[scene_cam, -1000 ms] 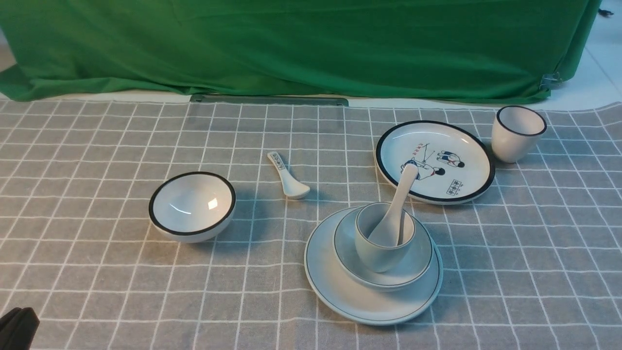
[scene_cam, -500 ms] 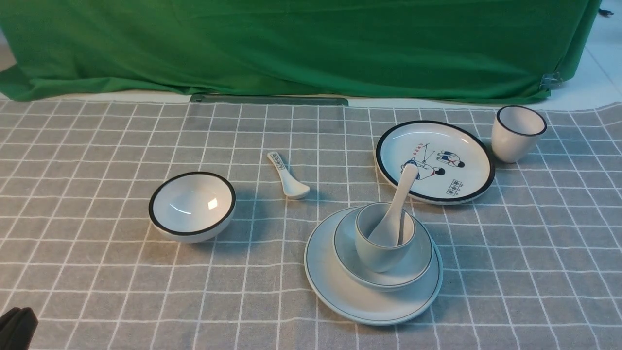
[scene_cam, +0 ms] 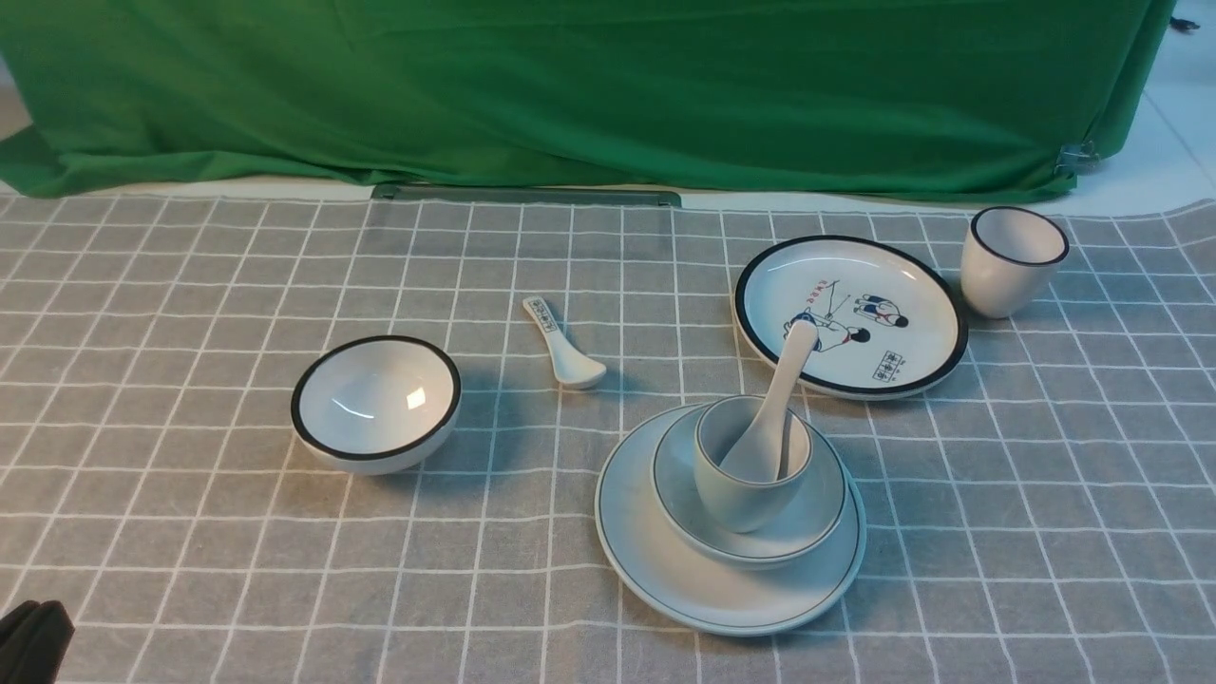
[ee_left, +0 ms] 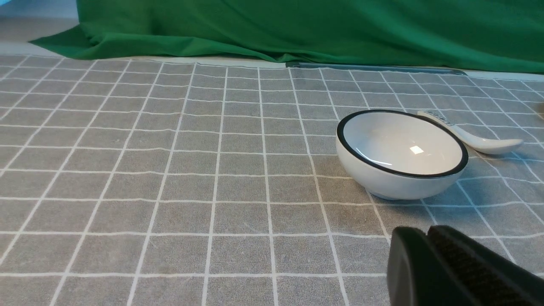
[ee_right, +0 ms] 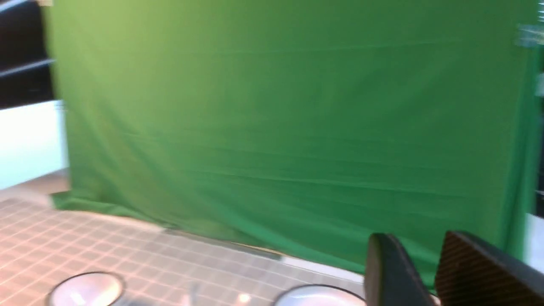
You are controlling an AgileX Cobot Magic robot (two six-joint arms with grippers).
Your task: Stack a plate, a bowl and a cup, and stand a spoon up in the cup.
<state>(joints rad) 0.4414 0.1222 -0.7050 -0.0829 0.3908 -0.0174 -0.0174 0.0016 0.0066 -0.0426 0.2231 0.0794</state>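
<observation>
A grey tablecloth [scene_cam: 190,285] is crossed by a white grid. The plate [scene_cam: 665,570], bowl [scene_cam: 807,518] and cup [scene_cam: 736,494] are pale white with thin dark rim lines. A plain white spoon [scene_cam: 774,408] is seen. Cartoon figures are printed on the black-rimmed plate [scene_cam: 850,313]. The backdrop [scene_cam: 570,85] is green.

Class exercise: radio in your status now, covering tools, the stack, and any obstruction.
Left tool shut, empty; right tool open, empty. Spoon stands in cup, cup in bowl, bowl on plate. Nothing in the way.
</observation>
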